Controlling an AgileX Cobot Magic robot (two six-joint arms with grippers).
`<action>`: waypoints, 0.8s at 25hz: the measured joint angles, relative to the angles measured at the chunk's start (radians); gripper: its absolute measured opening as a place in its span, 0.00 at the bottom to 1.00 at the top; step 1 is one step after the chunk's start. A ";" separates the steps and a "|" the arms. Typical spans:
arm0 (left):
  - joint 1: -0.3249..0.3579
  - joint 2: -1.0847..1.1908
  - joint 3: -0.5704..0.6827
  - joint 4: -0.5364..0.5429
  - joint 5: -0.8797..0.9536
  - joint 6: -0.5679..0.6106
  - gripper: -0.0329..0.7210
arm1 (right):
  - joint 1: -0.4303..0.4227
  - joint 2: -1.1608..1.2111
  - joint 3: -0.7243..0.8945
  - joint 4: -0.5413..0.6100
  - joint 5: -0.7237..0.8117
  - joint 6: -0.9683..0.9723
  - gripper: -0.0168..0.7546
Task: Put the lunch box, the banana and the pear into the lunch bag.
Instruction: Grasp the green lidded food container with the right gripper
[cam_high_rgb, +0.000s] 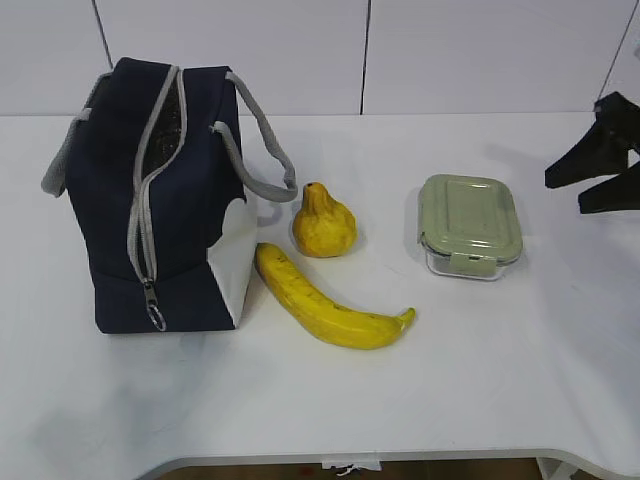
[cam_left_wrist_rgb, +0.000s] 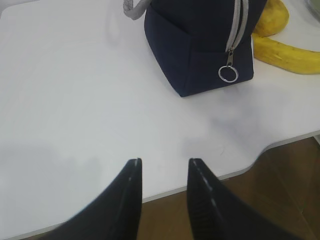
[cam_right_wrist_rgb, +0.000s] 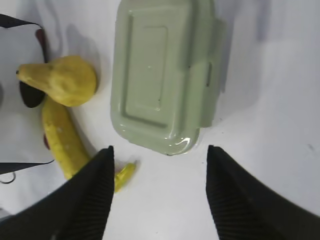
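The navy lunch bag (cam_high_rgb: 160, 200) stands at the left with its grey zipper partly open at the top; it also shows in the left wrist view (cam_left_wrist_rgb: 200, 40). The pear (cam_high_rgb: 322, 224) sits right of the bag, and the banana (cam_high_rgb: 330, 305) lies in front of it. The lunch box (cam_high_rgb: 468, 224) with its sage-green lid stands at the right. My right gripper (cam_high_rgb: 597, 172) hovers open to the right of the lunch box, which fills the right wrist view (cam_right_wrist_rgb: 162, 75); the pear (cam_right_wrist_rgb: 62, 80) and banana (cam_right_wrist_rgb: 62, 142) show there too. My left gripper (cam_left_wrist_rgb: 164, 162) is open and empty over the table's front edge.
The white table (cam_high_rgb: 480, 380) has its front edge close in the left wrist view (cam_left_wrist_rgb: 280, 145), with brown floor beyond. The bag's zipper pull ring (cam_left_wrist_rgb: 228, 74) hangs at its lower end. A white wall backs the table.
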 joint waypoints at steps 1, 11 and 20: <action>0.000 0.000 0.000 0.000 0.000 0.000 0.36 | -0.017 0.020 -0.002 0.032 0.035 -0.037 0.61; 0.000 0.000 0.000 0.000 0.000 0.000 0.36 | -0.120 0.229 -0.012 0.268 0.123 -0.315 0.61; 0.000 0.000 0.000 0.000 0.000 0.000 0.36 | -0.122 0.330 -0.011 0.333 0.119 -0.358 0.61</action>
